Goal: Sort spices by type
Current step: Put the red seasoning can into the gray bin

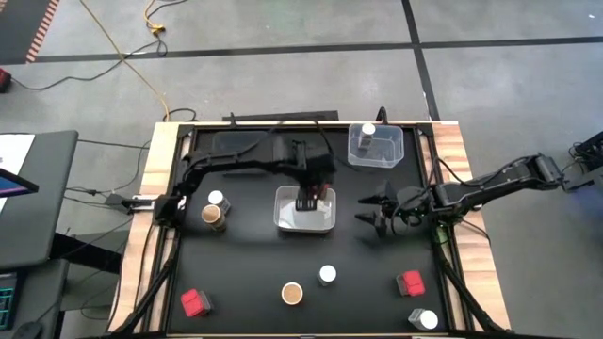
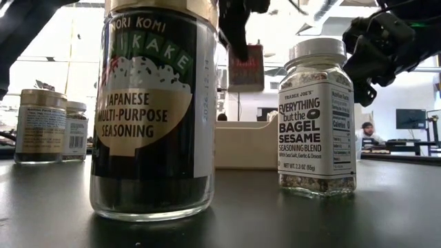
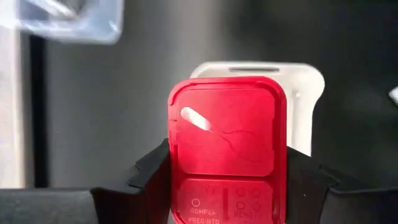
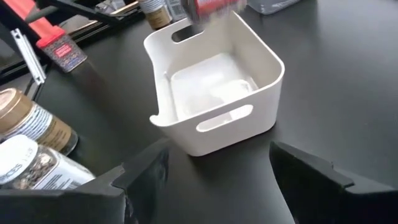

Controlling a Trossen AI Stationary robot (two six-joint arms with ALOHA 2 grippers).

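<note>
"Everything but the Bagel" jar (image 2: 317, 117)

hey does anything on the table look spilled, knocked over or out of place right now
Nothing stands out. No spill shows on the black table, and the jars in the low view stand upright. The left gripper holds a red spice container over the white bin; the right gripper waits open beside it.

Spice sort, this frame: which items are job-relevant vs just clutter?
In play:
- red spice container, gripped by left tool over the white bin
- two more red containers
- white-lidded jars; one in the clear bin
- brown-topped jars
- right tool, open

Clutter:
- yellow cable
- floor tape
</note>
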